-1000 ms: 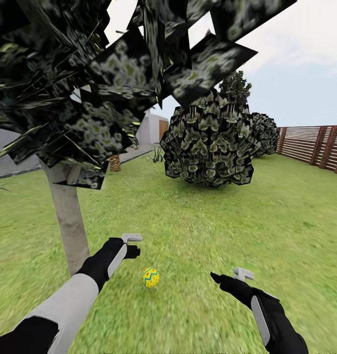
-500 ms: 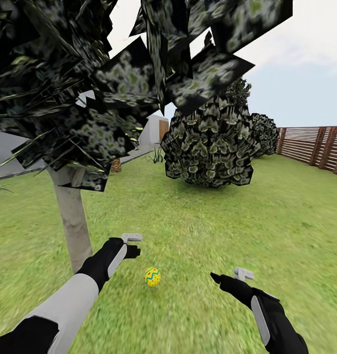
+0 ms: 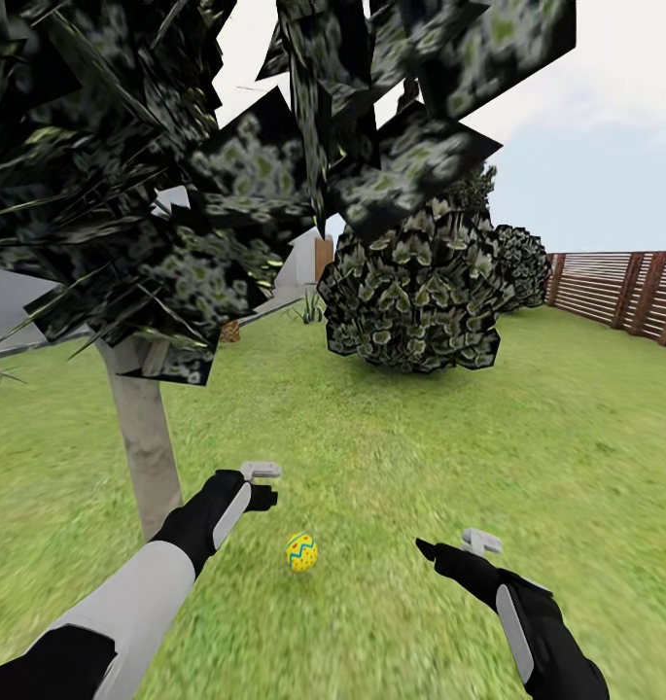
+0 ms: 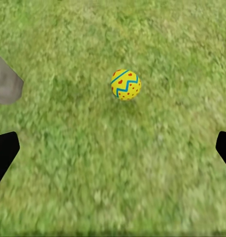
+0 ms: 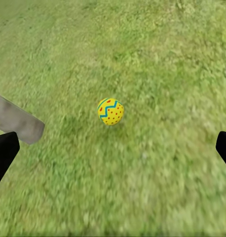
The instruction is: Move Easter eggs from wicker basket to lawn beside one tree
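One yellow Easter egg (image 3: 300, 551) with a blue zigzag and red dots lies on the lawn (image 3: 401, 457), a short way right of the tree's pale grey trunk (image 3: 146, 457). My left gripper (image 3: 264, 484) hovers open just left of and above the egg. Off to the egg's right, my right gripper (image 3: 451, 542) is open and empty too. Both wrist views look down on the egg (image 4: 125, 84) (image 5: 111, 111) on the grass, with the trunk (image 4: 5, 86) (image 5: 16, 121) at the side. The wicker basket and the other two eggs are out of view.
Dark angular leaves (image 3: 177, 175) hang low over my left arm. A large round bush (image 3: 415, 292) stands ahead in the middle of the lawn. A brown slat fence (image 3: 619, 287) runs along the right. A white house wall (image 3: 298, 258) shows beyond the leaves.
The whole picture has hardly shifted, though the leaves sit slightly lower. The egg and both open grippers keep their places.
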Available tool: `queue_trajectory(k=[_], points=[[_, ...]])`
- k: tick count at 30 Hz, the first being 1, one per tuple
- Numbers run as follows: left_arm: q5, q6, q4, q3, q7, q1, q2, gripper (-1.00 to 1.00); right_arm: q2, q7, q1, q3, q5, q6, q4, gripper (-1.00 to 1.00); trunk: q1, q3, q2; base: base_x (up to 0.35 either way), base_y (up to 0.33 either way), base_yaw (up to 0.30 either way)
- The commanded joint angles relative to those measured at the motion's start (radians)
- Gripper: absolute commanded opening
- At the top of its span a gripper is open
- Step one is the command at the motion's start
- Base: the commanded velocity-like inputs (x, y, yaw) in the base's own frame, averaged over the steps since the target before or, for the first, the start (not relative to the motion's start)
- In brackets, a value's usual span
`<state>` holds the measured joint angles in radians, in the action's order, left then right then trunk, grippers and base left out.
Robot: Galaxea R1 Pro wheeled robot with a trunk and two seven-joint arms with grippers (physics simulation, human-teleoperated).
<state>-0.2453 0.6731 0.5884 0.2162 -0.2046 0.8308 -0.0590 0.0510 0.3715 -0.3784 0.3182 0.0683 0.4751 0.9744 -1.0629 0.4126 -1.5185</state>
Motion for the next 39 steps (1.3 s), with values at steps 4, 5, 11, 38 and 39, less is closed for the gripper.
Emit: queue_trajectory(k=[4, 5, 11, 38, 39], points=[[-0.01, 0.003, 0.001, 0.005, -0.009, 0.001, 0.001, 1.0, 0.001, 0.003, -0.001, 0.004, 0.007, 0.008, 0.001, 1.0, 0.015, -0.011, 0.028, 0.0, 0.0, 0.0], [-0.01, 0.003, 0.001, 0.005, -0.009, 0.001, 0.001, 1.0, 0.001, 0.003, -0.001, 0.004, 0.007, 0.008, 0.001, 1.0, 0.019, -0.015, 0.035, 0.0, 0.0, 0.0], [-0.01, 0.003, 0.002, 0.005, -0.009, 0.001, 0.0, 1.0, 0.001, 0.003, -0.001, 0.004, 0.007, 0.008, 0.001, 1.0, 0.042, -0.033, 0.077, 0.0, 0.0, 0.0], [-0.009, 0.003, 0.001, 0.005, -0.01, 0.001, -0.005, 1.0, 0.003, -0.002, -0.001, 0.004, 0.007, 0.008, 0.001, 1.0, 0.146, -0.116, 0.266, -0.048, 0.02, 0.082], [-0.009, 0.003, 0.001, 0.005, -0.01, 0.001, -0.005, 1.0, 0.003, -0.003, -0.001, 0.004, 0.007, 0.008, 0.001, 1.0, 0.15, -0.119, 0.273, -0.117, 0.023, 0.27]])
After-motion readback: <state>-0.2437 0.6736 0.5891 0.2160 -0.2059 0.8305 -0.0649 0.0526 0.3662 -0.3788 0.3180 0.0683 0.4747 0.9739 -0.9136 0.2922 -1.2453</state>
